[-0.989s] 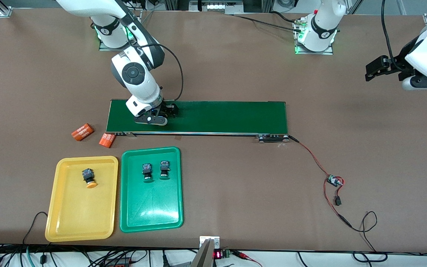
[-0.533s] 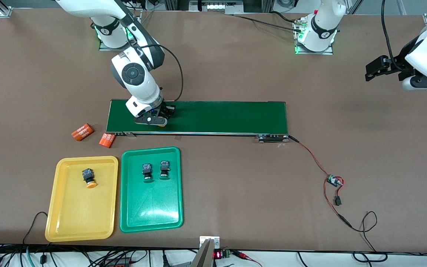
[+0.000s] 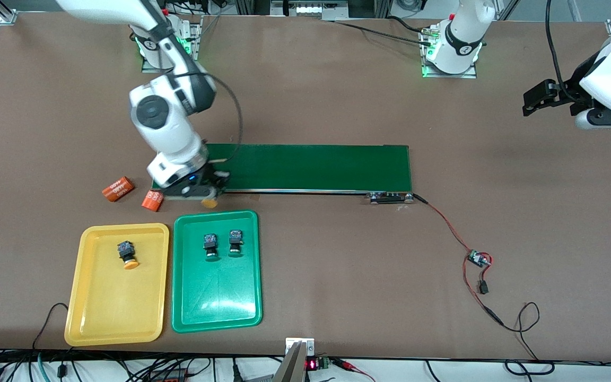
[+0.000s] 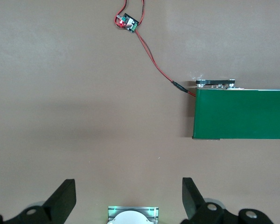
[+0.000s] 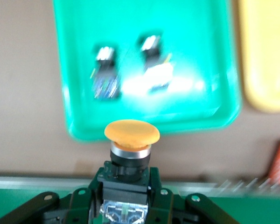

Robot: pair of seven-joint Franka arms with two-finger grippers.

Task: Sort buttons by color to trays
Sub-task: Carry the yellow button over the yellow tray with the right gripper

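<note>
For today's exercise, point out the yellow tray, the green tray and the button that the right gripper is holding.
yellow tray [image 3: 105, 313]: front view, bare floor nearest the camera.
green tray [image 3: 216, 302]: front view, bare floor.
yellow-capped button [image 5: 132, 131]: right wrist view, top of its cap, held in the right gripper [image 5: 126, 186].

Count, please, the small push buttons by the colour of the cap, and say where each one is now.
Yellow-orange cap: 2, one small push button in the shallow yellow plastic tray, one held by the right gripper.
Green cap: 2, both in the shallow green plastic tray.
Total: 4.

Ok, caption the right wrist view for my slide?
Right pincer shut on yellow-capped button, above green tray holding two buttons.
</note>
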